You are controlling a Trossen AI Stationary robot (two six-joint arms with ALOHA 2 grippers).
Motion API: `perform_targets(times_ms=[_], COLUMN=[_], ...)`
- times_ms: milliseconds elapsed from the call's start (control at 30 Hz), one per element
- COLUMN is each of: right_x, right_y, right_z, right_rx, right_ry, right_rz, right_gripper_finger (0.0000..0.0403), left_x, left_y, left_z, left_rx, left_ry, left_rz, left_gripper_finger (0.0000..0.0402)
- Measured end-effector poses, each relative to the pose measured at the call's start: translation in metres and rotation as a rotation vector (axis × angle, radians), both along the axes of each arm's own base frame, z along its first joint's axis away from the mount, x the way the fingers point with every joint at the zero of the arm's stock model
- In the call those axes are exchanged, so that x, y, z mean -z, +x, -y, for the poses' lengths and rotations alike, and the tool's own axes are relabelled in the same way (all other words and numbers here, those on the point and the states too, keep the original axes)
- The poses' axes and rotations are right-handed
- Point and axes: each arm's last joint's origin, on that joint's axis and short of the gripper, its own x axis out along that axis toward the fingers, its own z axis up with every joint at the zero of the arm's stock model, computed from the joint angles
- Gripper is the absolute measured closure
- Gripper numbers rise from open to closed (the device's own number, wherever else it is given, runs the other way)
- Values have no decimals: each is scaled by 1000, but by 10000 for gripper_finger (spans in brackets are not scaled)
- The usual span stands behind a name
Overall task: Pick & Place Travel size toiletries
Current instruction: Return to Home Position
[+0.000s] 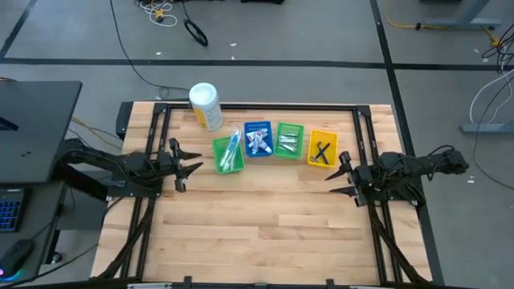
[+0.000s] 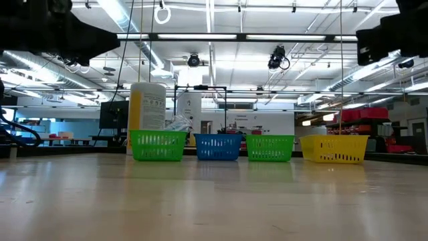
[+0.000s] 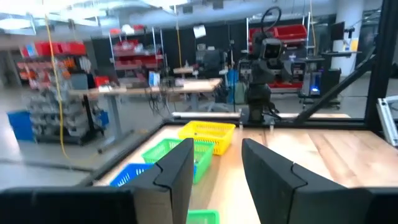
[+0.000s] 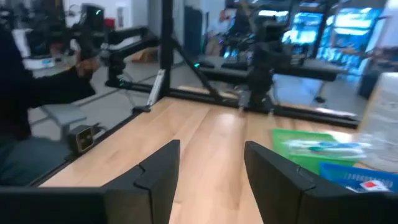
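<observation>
Travel size toiletries [image 1: 258, 143] lie sorted in row of four baskets [image 2: 219, 147], upper centre of high view, on worktop [image 1: 257, 225]. Left hand [image 1: 195, 160] mid-left of frame, fingers apart, holding nothing. Right hand [image 1: 336, 170] mid-right, fingers likewise apart.

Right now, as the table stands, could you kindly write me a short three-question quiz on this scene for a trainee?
1. True or false: the black razors lie in the yellow plastic basket.
2. Which container holds the slim blue-white toothbrushes? A) the left green plastic basket; B) the blue plastic basket; C) the yellow plastic basket.
3. Are the left gripper and the right gripper open or shut?
Key: 1 true; 2 A; 3 both open, holding nothing.
</observation>
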Motion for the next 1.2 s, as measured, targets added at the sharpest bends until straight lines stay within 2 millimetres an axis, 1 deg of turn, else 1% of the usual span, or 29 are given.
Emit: perform_targets(times_ms=[67, 133, 200, 267, 400, 467, 567, 667, 1200], right_x=[3, 10, 16, 19, 24, 28, 29, 29, 29], right_y=[-3, -6, -7, -6, -4, -2, -1, -1, -1], right_z=[1, 0, -1, -2, 0, 2, 3, 3, 3], right_rx=[11, -36, -96, -118, -16, 38, 95, 106, 106], right_ry=[7, 12, 7, -2, 10, 46, 150, 198, 198], right_rz=[20, 28, 31, 41, 24, -1, -22, -35, -35], right_gripper_finger=[212, 212, 212, 212, 212, 212, 212, 212, 212], left_x=[6, 13, 11, 11, 11, 11, 11, 11, 11], left_y=[0, 0, 0, 0, 0, 0, 0, 0, 0], left_z=[0, 0, 0, 0, 0, 0, 0, 0, 0], left_rx=[-4, -9, -9, -12, -21, -18, -14, -13, -10], left_ry=[24, 40, 50, 70, 55, 39, 7, -1, 18], left_rz=[16, 28, 38, 30, 39, 41, 48, 50, 45], left_gripper_finger=[258, 258, 258, 259, 259, 259, 259, 259, 259])
